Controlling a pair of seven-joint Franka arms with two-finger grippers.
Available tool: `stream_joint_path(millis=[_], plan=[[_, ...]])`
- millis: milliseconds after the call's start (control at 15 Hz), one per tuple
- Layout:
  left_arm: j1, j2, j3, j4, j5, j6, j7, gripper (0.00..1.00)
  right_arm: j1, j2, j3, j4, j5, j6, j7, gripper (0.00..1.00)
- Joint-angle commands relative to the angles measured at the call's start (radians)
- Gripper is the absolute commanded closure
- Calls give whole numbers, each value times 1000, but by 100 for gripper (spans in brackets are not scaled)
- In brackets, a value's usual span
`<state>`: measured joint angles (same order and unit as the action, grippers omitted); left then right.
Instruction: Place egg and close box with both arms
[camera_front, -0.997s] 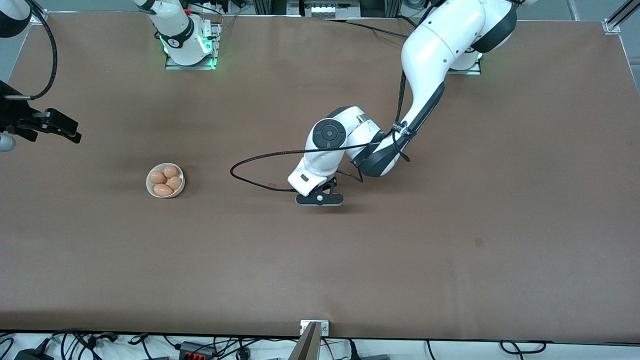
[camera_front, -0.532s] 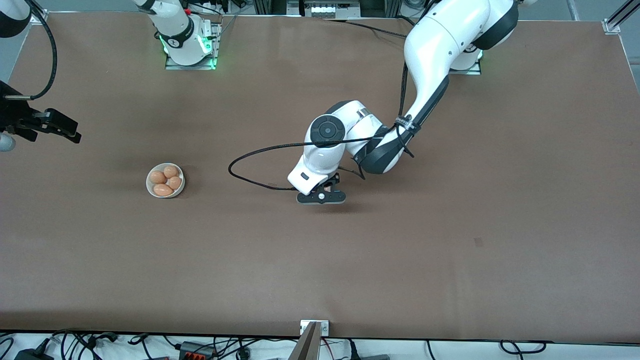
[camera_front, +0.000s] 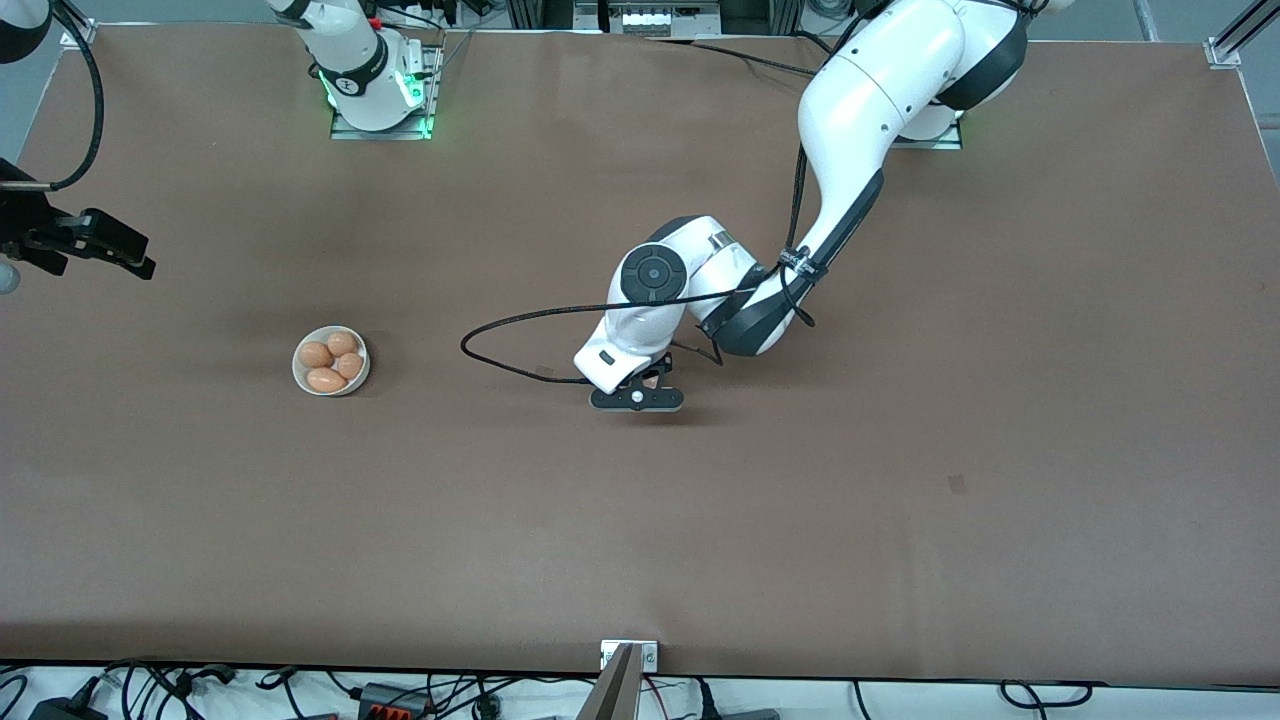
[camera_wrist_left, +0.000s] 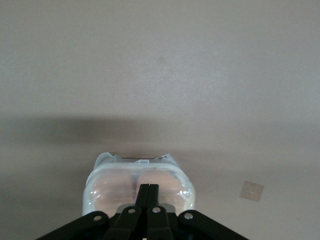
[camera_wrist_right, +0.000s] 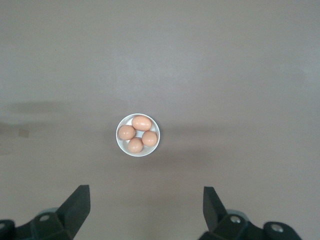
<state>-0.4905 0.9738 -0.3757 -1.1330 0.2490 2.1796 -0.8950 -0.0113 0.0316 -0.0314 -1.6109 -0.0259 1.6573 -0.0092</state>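
The box (camera_wrist_left: 140, 185) shows only in the left wrist view, its clear lid down over tan eggs (camera_wrist_left: 107, 189) in the cells. In the front view my left hand hides it. My left gripper (camera_wrist_left: 149, 187) is shut, its joined fingertips over the middle of the lid; it also shows at the table's middle in the front view (camera_front: 637, 398). Several more eggs (camera_front: 331, 362) lie in a white bowl (camera_front: 303, 380) toward the right arm's end. My right gripper (camera_front: 125, 255) is open and empty, held high at that end, looking down on the bowl (camera_wrist_right: 121, 145) with its eggs (camera_wrist_right: 141, 123).
A black cable (camera_front: 500, 325) loops from the left arm over the table between the bowl and the left hand. A small pale patch (camera_front: 957, 484) marks the mat toward the left arm's end. The brown mat (camera_front: 640, 540) is bare elsewhere.
The left arm's elbow swayed slightly while its gripper stayed over the box. The right gripper drifted a little toward the bases' side of the table.
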Motion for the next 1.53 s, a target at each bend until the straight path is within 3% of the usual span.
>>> stream_joint_path(millis=[0, 532, 931, 1196, 1462], plan=[[-13, 5, 8, -8, -10, 28, 22, 100, -3, -19, 1, -14, 9, -11, 5, 0], [68, -110, -8, 39, -33, -173, 30, 100, -3, -19, 1, -20, 7, 1, 3, 0], [185, -282, -14, -23, -65, -299, 148, 100, -4, -21, -1, -17, 7, -2, 3, 0], [324, -395, -26, -77, -66, -336, 276, 100, -3, -32, -4, -20, 6, -19, 3, 0], [455, -484, -28, -82, -92, -457, 364, 100, -3, -32, -4, -21, 6, -24, 3, 0]])
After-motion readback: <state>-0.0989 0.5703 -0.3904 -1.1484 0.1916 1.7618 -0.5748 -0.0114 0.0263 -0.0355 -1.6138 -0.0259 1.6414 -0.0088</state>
